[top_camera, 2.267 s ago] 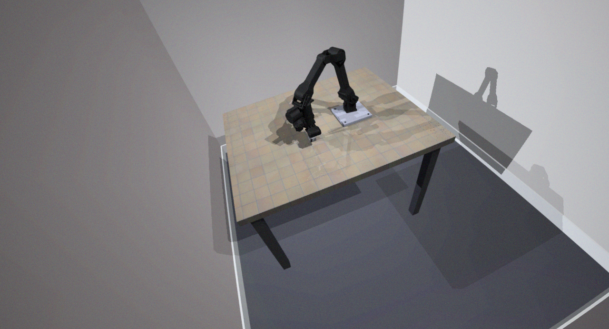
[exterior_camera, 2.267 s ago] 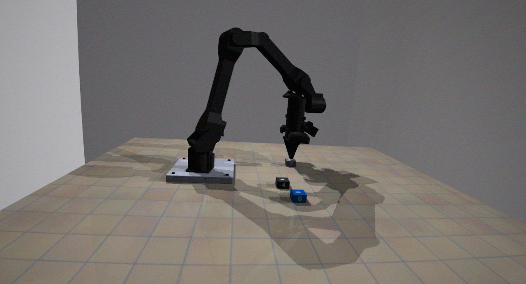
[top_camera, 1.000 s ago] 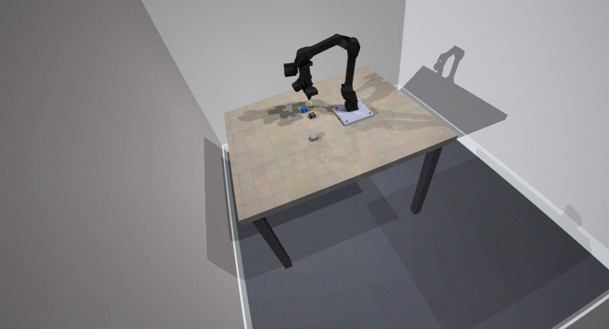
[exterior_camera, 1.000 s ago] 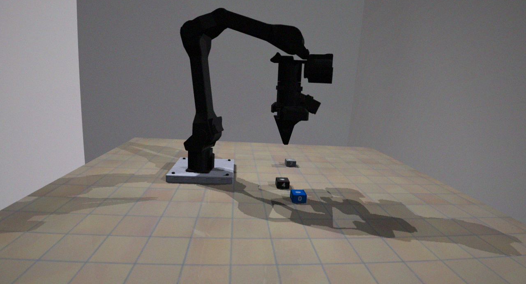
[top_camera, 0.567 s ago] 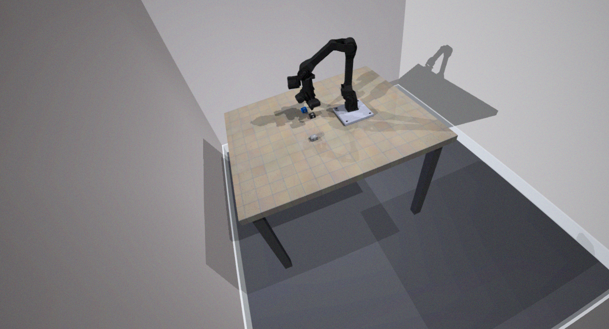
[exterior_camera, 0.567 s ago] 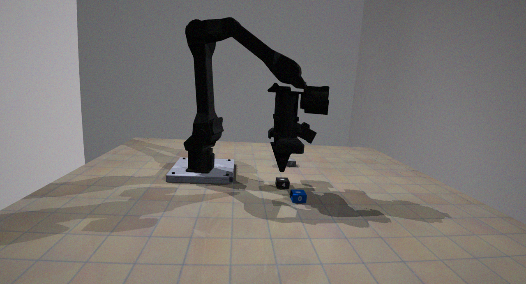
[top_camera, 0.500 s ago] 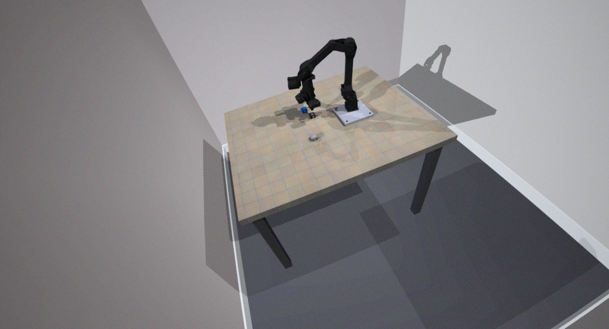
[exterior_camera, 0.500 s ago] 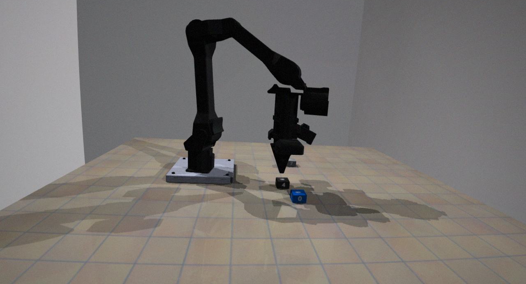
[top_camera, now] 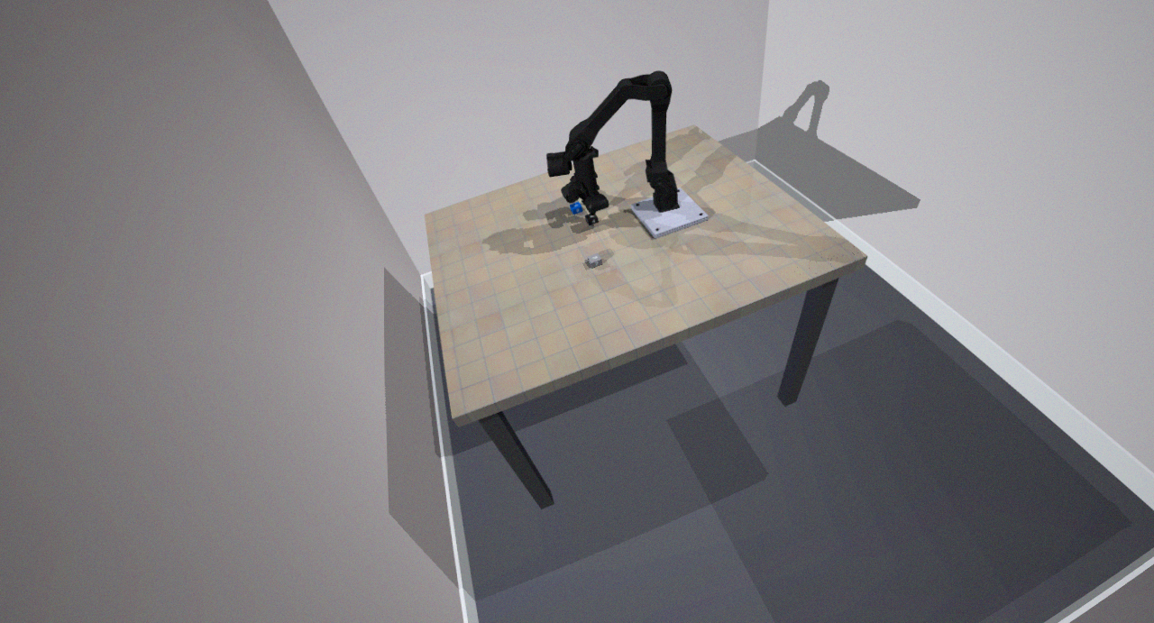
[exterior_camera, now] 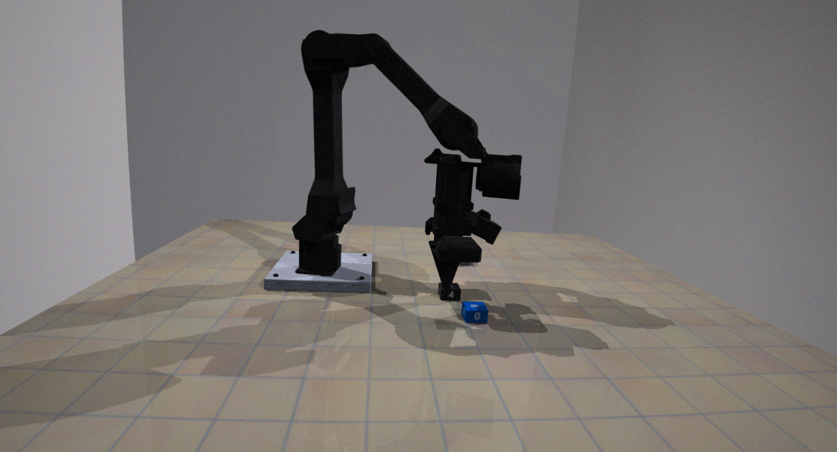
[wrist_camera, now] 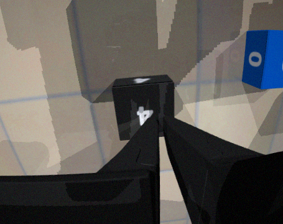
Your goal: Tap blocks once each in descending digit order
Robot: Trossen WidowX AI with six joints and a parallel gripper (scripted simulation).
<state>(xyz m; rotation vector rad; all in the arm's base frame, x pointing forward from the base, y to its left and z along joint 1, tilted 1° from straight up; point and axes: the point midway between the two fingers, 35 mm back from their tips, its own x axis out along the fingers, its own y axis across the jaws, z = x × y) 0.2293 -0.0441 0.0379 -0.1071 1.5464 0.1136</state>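
- Surface [top_camera: 564,329]: tiled, carrying the arm's base plate [exterior_camera: 318,277] and three digit blocks.
- Tool [exterior_camera: 449,283]: fingers nearly together, holding nothing, tips resting on top of black block 4 [exterior_camera: 449,292].
- Blue block 0 [exterior_camera: 474,311]: just beside black block 4, at 4 o'clock in the exterior view.
- Grey block [top_camera: 595,260]: well apart, at 6 o'clock in the top view.

Several lights are falling from above, overlapping hard-edged shadows of the arm [exterior_camera: 327,156] across the desk [exterior_camera: 234,379], with more stretching over the walls and floor. The room is staying evenly dim, without glare. The wrist view is bending the grid lines at its edges, and the shadow borders there are showing jagged, blocky steps.
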